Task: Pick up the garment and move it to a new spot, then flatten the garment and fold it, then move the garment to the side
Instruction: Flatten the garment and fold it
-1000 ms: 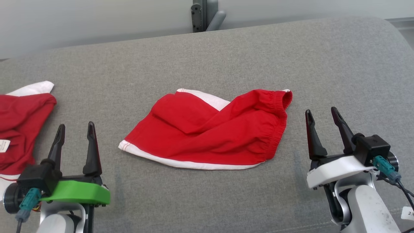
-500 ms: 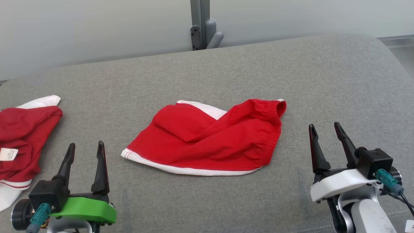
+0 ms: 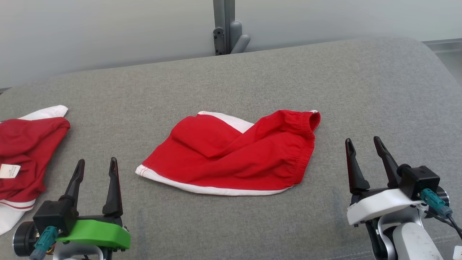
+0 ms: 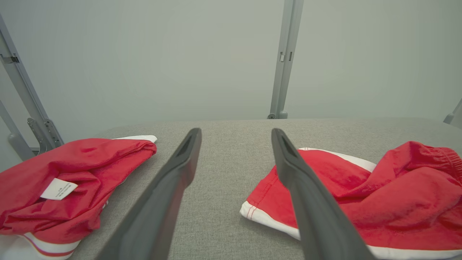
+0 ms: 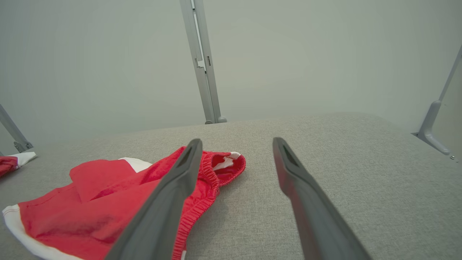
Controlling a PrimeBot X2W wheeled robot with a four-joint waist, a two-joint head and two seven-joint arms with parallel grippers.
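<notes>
Red shorts (image 3: 231,155) lie rumpled mid-surface (image 3: 252,72), long axis left to right: elastic waistband (image 3: 307,144) toward the right claw (image 3: 362,139), white hem (image 3: 202,188) toward the left claw (image 3: 97,160). Both claws gape apart, empty.

No wording is coming through legibly: a white sewn-in label (image 4: 58,189) is lying on the second red garment (image 4: 90,162) left of the spread red shorts (image 3: 231,155), and its few lines of grey print are showing too small to read.

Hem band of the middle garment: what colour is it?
White hem band on the red garment; head view shows it best.
</notes>
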